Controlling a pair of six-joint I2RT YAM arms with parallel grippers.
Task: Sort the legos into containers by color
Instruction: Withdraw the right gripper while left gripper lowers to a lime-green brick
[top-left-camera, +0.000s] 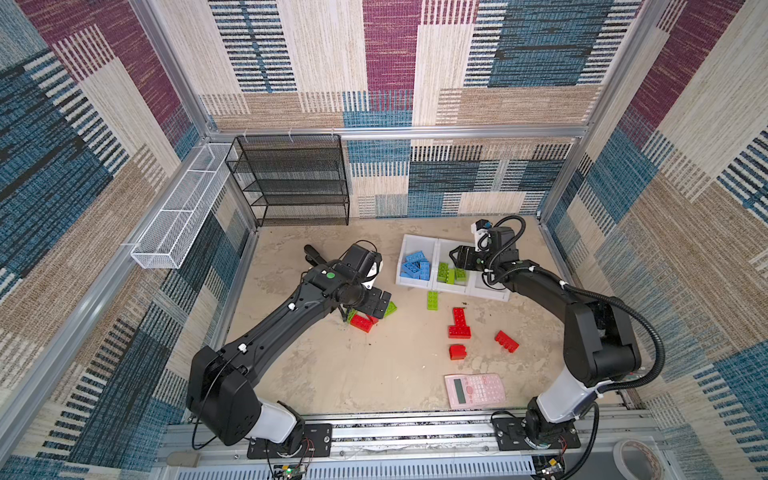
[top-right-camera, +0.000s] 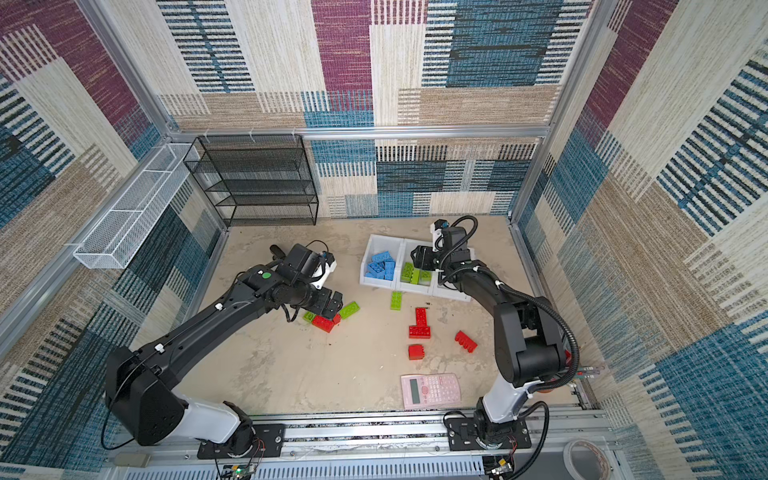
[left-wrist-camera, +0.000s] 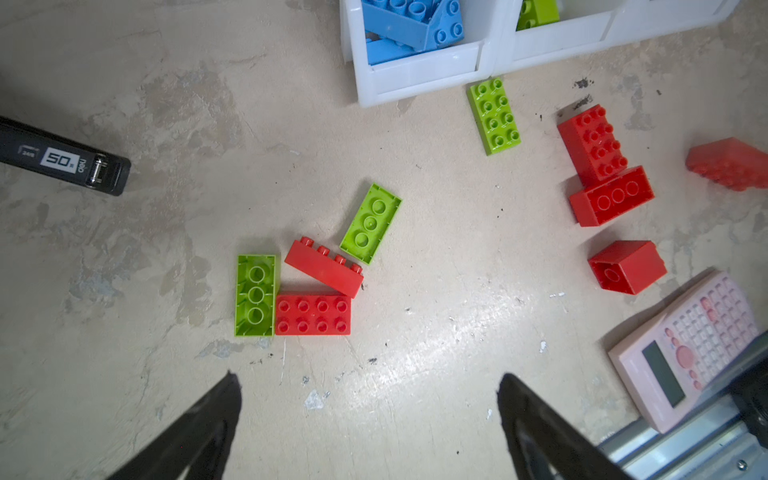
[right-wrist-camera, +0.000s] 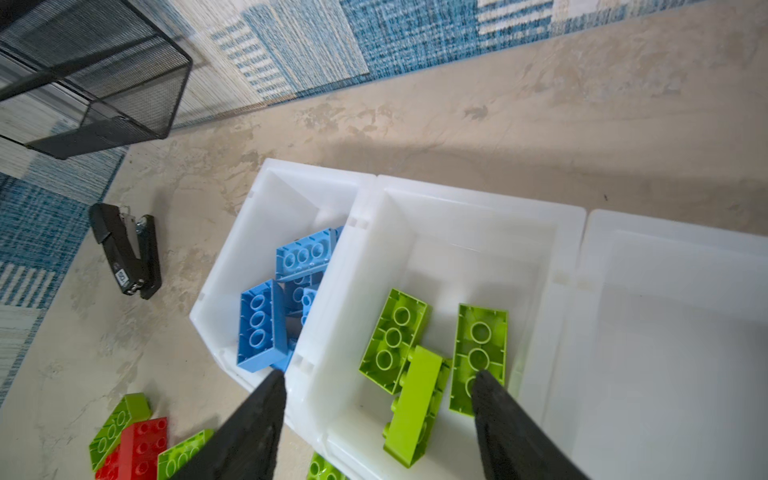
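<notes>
Left gripper (left-wrist-camera: 368, 375): I read the jaws spread wide with nothing in them. It hangs above a red-and-green cluster (left-wrist-camera: 311, 316) of legos, which lies apart from the containers (top-left-camera: 409, 284) on their left-arm side.
Right gripper (right-wrist-camera: 379, 373): jaws apart, gripping nothing, over the middle container (right-wrist-camera: 457, 208).
Blue legos (top-left-camera: 415, 266): in the end container on the left-arm side.
Green legos (right-wrist-camera: 395, 332): several in the middle container.
Loose green brick (top-left-camera: 432, 300): just before the containers' front.
Red legos (top-left-camera: 459, 330): lying further out in front.

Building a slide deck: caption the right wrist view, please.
Open right hand above the middle bin of green legos, blue legos alongside.
</notes>
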